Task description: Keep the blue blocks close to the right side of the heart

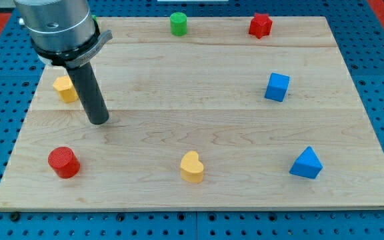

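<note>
A yellow heart (192, 167) lies near the view's bottom, at the middle. A blue triangular block (306, 163) lies far to its right, near the view's bottom right. A blue cube (277, 87) sits higher up on the view's right. My tip (98, 121) rests on the board at the view's left, far left of both blue blocks and up-left of the heart. It touches no block.
A yellow block (65, 88) sits just up-left of my rod, partly hidden by it. A red cylinder (64, 162) lies at the view's bottom left. A green cylinder (178, 23) and a red star (260, 25) sit along the view's top edge.
</note>
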{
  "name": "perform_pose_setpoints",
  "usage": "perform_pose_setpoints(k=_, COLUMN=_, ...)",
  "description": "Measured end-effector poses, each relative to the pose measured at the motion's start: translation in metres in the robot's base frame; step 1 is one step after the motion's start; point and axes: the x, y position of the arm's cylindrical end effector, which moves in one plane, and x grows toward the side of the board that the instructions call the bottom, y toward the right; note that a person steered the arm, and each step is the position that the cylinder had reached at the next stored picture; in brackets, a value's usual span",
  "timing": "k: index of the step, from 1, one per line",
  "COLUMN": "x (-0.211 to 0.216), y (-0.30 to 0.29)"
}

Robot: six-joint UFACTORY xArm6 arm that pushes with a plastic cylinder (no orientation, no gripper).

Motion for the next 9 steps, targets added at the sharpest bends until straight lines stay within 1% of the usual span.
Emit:
perform_pose_setpoints(k=1, x=0.0, y=0.0)
perform_pose_setpoints(k=2, x=-0.001, y=0.076)
perform_pose_setpoints(k=4, x=0.0, y=0.31)
perform_pose_setpoints(k=5, x=0.043, y=0.382)
perform_pose_setpoints(k=6, x=0.089, y=0.386)
perform_pose_setpoints(k=8, x=0.076, y=0.247)
perform_pose_setpoints(k=9, x=0.078, y=0.272)
